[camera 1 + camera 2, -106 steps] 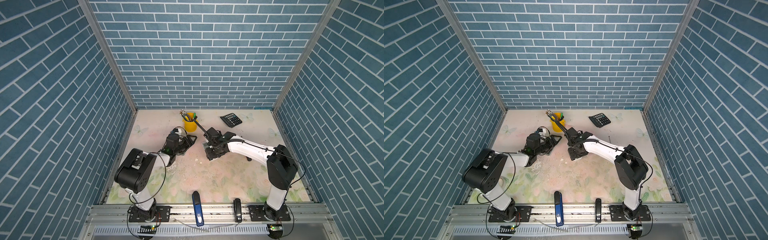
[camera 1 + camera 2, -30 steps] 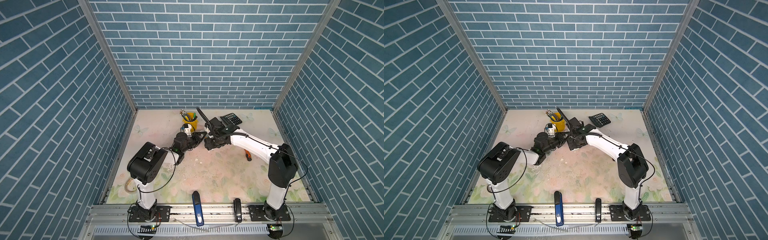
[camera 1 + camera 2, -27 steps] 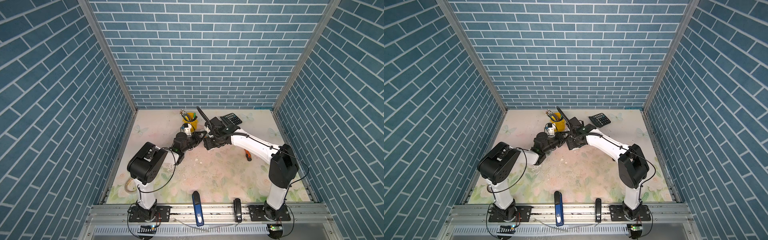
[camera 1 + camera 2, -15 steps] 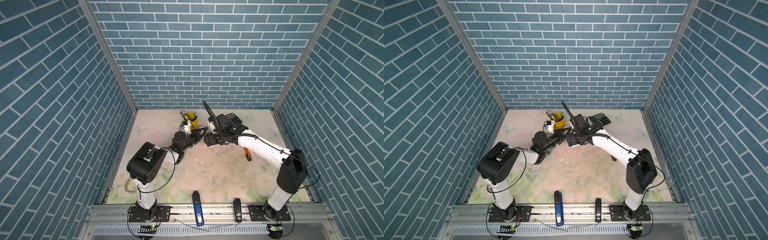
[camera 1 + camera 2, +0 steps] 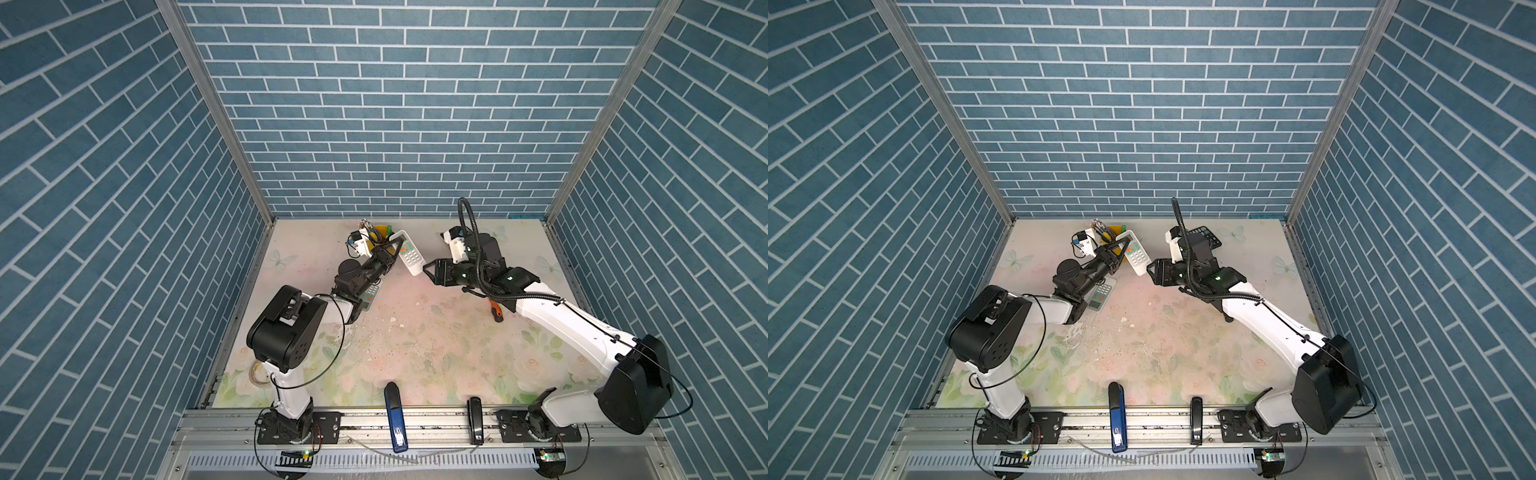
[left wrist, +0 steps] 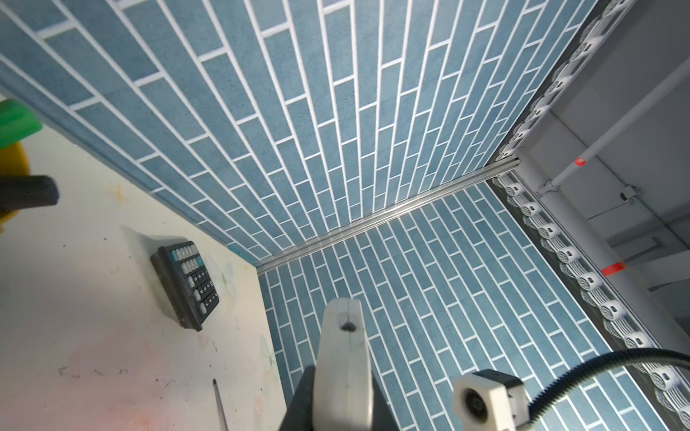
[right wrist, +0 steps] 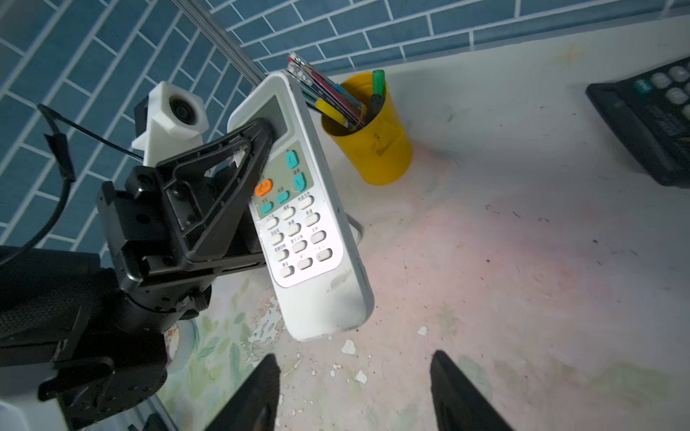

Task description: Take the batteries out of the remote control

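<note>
White remote (image 7: 310, 239) in left hand (image 7: 269, 131), right hand (image 7: 354, 377) parted

Floral-printed bench (image 5: 415, 361) bears a yellow plastic pen cup (image 7: 373, 149); near it lie a black calculator (image 6: 186, 283), a flat grey remote (image 5: 1101, 296) and an orange-handled screwdriver (image 5: 495, 311).

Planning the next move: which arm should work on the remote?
Probably right: the right hand is open by the remote, at its lower end; the left hand is shut on it.

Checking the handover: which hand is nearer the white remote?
Left. The left hand grips the remote at its screen end; the right hand is open, just short of its other end, apparently not touching.
</note>
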`<state>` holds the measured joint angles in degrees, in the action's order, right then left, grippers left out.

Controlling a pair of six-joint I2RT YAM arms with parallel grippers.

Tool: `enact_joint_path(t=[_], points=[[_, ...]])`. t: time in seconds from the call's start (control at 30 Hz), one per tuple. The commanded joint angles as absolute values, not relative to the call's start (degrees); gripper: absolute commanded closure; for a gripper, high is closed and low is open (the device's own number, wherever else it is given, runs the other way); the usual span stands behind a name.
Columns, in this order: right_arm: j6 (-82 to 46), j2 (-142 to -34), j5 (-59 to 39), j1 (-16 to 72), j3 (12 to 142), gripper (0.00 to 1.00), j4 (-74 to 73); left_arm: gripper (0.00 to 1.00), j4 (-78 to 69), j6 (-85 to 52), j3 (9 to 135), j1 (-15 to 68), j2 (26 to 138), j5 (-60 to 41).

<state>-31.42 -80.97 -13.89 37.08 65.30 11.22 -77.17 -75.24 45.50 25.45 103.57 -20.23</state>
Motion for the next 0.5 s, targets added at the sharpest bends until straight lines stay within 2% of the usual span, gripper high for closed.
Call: enact_joint_path(t=[0.0, 0.47], points=[[-34.9, -82.0, -20.4, 36.3, 63.7, 0.39, 2.3, 1.00, -80.6, -74.9, 47.4, 25.8, 100.9, -19.5], [-37.2, -84.6, -27.9, 35.0, 62.6, 0.55, -6.5, 1.00, -80.6, -75.6, 48.7, 28.4, 100.3, -19.6]])
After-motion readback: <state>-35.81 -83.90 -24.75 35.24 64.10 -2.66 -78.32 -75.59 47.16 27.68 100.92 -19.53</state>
